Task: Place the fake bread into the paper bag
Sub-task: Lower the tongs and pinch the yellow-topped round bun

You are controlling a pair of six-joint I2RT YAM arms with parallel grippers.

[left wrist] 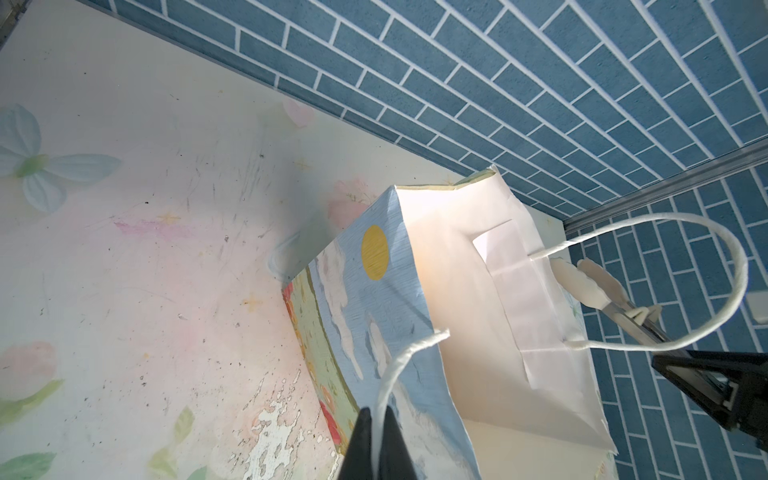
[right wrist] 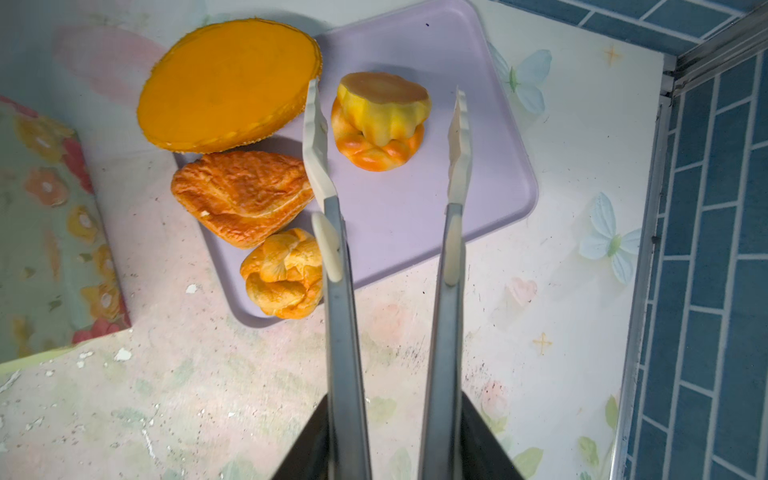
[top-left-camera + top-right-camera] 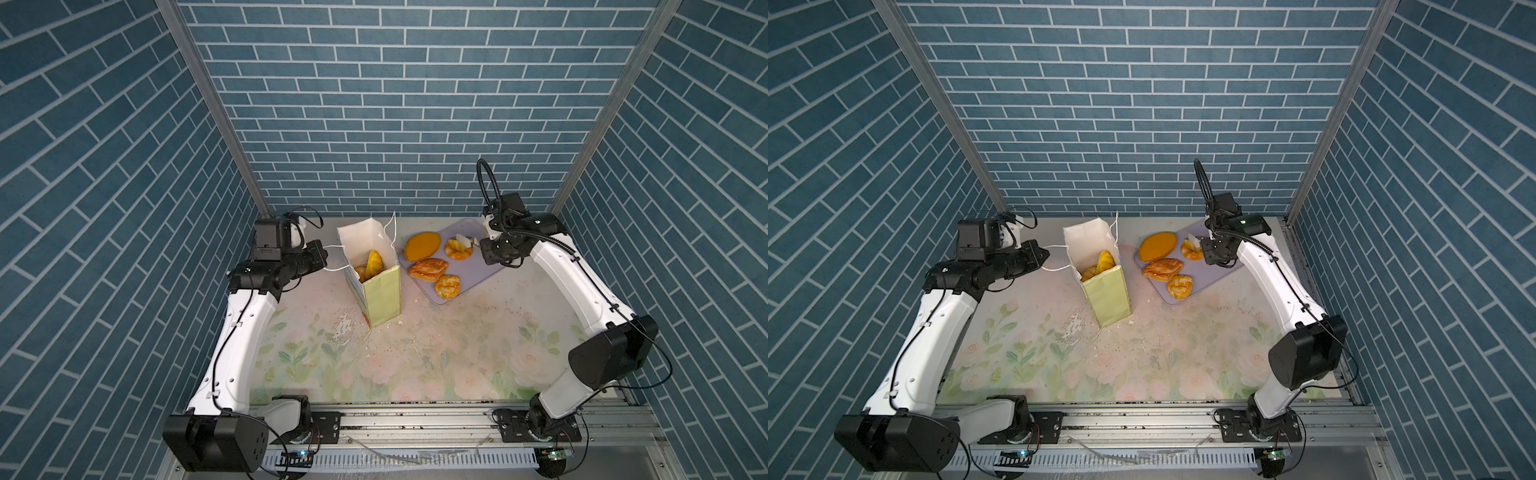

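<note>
This is a robot test cell, a staged booth rather than a real room. Panels printed with blue brick [image 3: 374, 104] stand beyond and outboard of the left gripper [image 3: 324, 258] and right gripper [image 3: 485, 249], joined by bare aluminium posts [image 3: 218, 112]. Beneath the grippers lies a scuffed floral-print tabletop [image 3: 457, 353]. Behind them, the arms bolt to an aluminium rail [image 3: 415, 417] beside a slotted cable duct [image 3: 374, 457].

The left arm [image 3: 245, 332] and the right arm [image 3: 582, 286] both have smooth white shells and boxy black joint housings. On the metal rail [image 3: 415, 415] each arm sits on a black base plate with small silver screws. Away from the rail, a thin black cable runs along each white shell, under small clips. At its end far from the rail, the right arm carries a ribbed black hose [image 3: 478, 171]. The left gripper [image 1: 377, 415] has black, wedge-shaped fingers.
</note>
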